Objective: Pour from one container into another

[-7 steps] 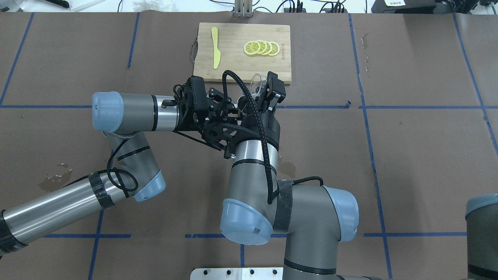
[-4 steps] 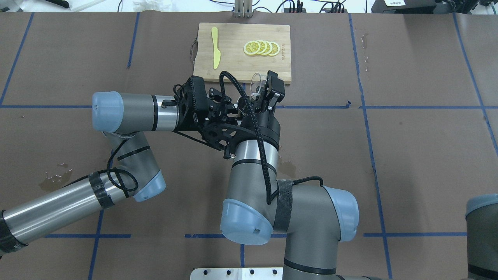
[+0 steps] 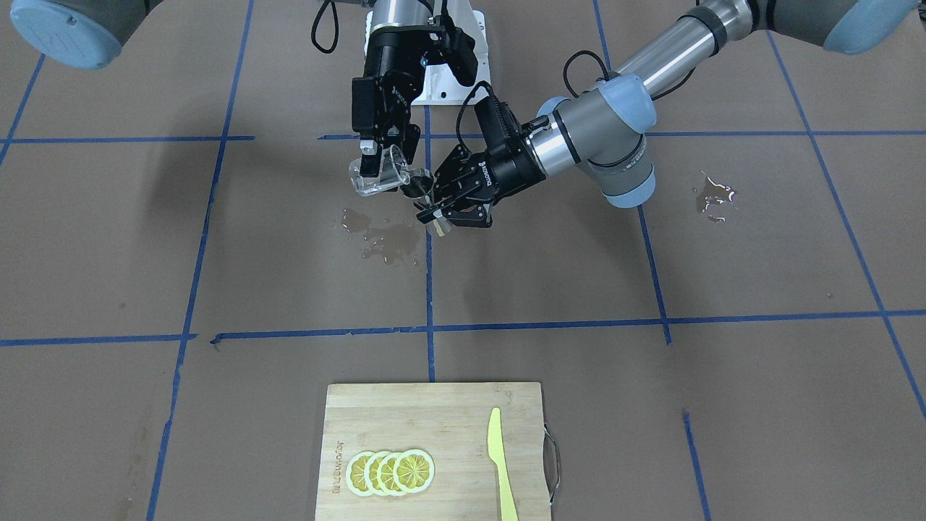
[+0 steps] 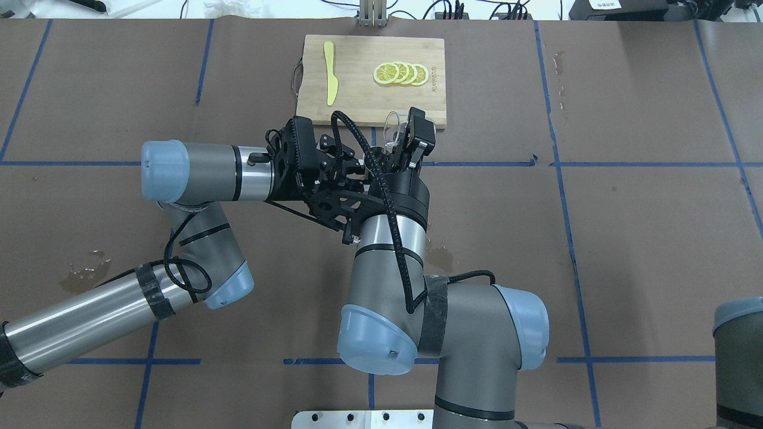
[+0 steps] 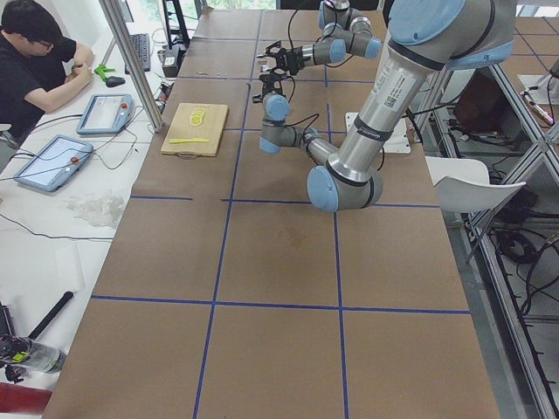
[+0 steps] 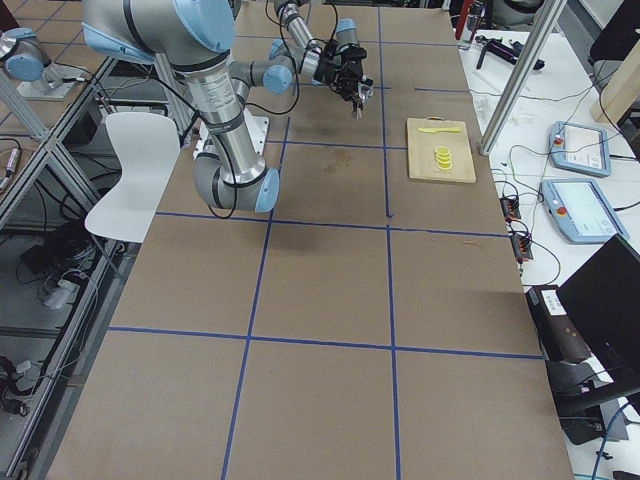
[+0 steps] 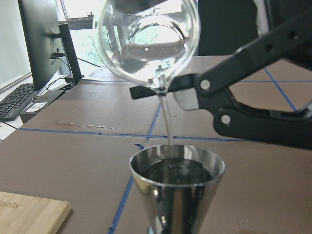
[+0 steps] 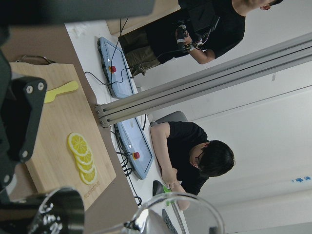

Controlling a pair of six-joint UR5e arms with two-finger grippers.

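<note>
Pinching right fingers [image 3: 409, 145] on beaker [image 3: 370, 181], left fingers [image 3: 452, 210] on steel cup [image 7: 176, 190], over puddled table [image 3: 651, 362].

The robot's left arm [image 4: 77, 322] and right arm [image 4: 381, 256] are brushed-silver tubes jointed with grey housings and pale blue round caps. Black corrugated cable [image 4: 403, 280] loops along each; a black strap [image 4: 434, 316] wraps the right arm, black tape [image 4: 154, 292] the left. The left gripper [image 3: 432, 210] and right gripper [image 3: 381, 161] are black with small white lettering. A silver base plate [image 4: 369, 420] shows dark screws.
</note>
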